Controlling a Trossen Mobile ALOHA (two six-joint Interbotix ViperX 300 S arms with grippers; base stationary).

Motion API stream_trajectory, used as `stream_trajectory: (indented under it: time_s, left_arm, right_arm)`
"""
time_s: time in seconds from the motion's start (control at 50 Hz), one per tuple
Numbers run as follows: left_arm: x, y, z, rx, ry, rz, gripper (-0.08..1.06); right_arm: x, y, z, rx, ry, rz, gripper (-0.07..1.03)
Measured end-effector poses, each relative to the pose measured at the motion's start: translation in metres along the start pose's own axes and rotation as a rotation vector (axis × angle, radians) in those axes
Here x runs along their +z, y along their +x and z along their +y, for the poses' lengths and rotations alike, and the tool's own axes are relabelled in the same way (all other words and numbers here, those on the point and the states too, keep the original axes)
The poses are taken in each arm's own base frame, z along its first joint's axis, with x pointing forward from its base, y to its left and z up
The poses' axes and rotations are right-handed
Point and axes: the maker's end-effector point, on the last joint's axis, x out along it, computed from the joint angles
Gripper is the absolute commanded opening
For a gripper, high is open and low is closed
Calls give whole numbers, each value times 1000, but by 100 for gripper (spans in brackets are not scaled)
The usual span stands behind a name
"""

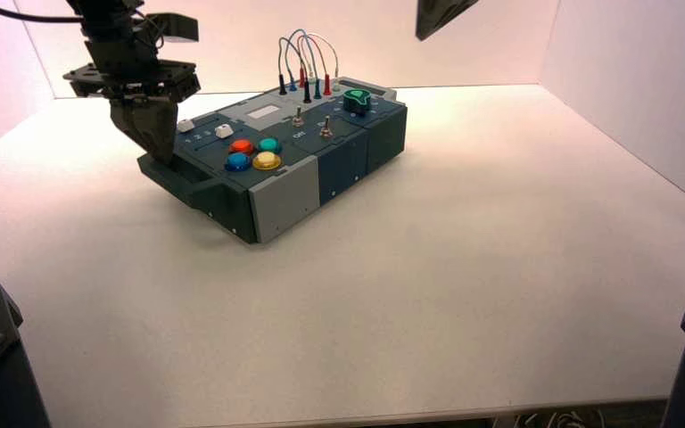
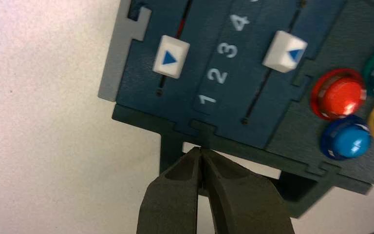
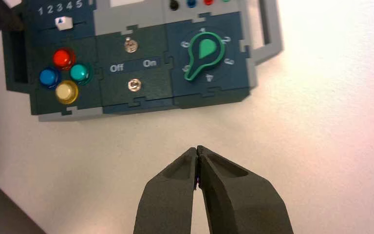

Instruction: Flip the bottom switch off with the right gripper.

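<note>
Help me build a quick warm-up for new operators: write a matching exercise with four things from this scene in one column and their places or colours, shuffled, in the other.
Things
1. bottom switch
2. knob
3. left end effector
4. right end effector

Places or colours
A. at the handle on the box's left end
B. silver, with a coppery base
C. above the table, clear of the box
D. green, near the box's right end

Right pairs: 1-B, 2-D, 3-A, 4-C
</note>
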Motion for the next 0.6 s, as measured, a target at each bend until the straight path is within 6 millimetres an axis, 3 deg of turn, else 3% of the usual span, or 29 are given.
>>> stream_trajectory:
  time_s: [0.3,0.6]
  left_arm:
    - [1,5,0,-5,-1,19,-3]
    - [2,5,0,-7,-2,20,-3]
  right_arm:
    - [-1,32,31,-2,-161,96,-2]
    - [0,54,42,-8,-236,132,-2]
